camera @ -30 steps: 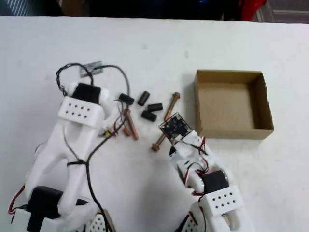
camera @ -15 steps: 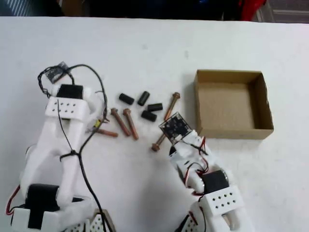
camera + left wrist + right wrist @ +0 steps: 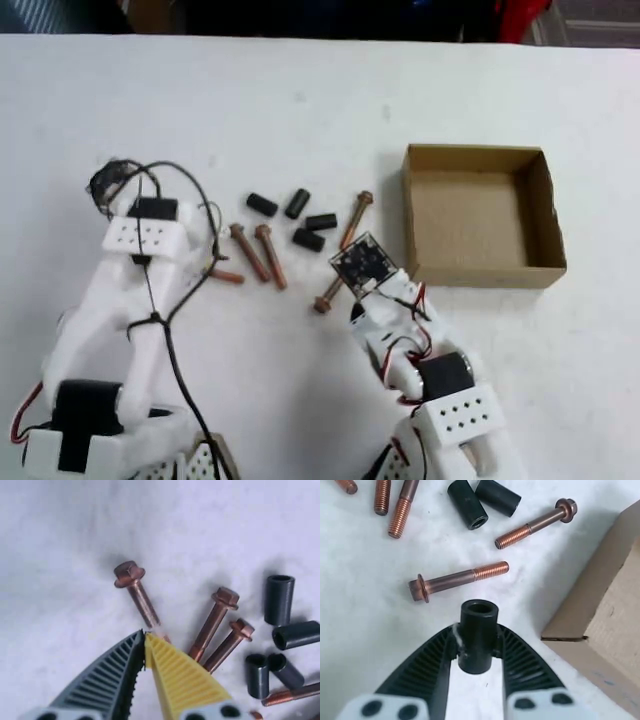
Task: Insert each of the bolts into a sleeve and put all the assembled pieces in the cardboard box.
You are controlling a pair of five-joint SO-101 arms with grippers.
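In the left wrist view my left gripper (image 3: 144,636) is shut and empty over the threaded end of a copper bolt (image 3: 136,589), whose head points away over the white table. From above, this bolt (image 3: 226,276) lies left of the pile at my left gripper (image 3: 207,270). My right gripper (image 3: 479,631) is shut on a black sleeve (image 3: 479,614), bore facing forward. It sits close behind a loose bolt (image 3: 460,580) and left of the cardboard box (image 3: 605,610). Two more bolts (image 3: 258,253) and several black sleeves (image 3: 300,220) lie in the middle.
The open cardboard box (image 3: 482,212) stands at the right with nothing inside. Another bolt (image 3: 355,218) lies between the sleeves and the box. A black cable (image 3: 170,290) loops over the left arm. The table's far half is bare white.
The left arm has drawn back to the left, away from the sleeves. The right arm has kept still with its sleeve.
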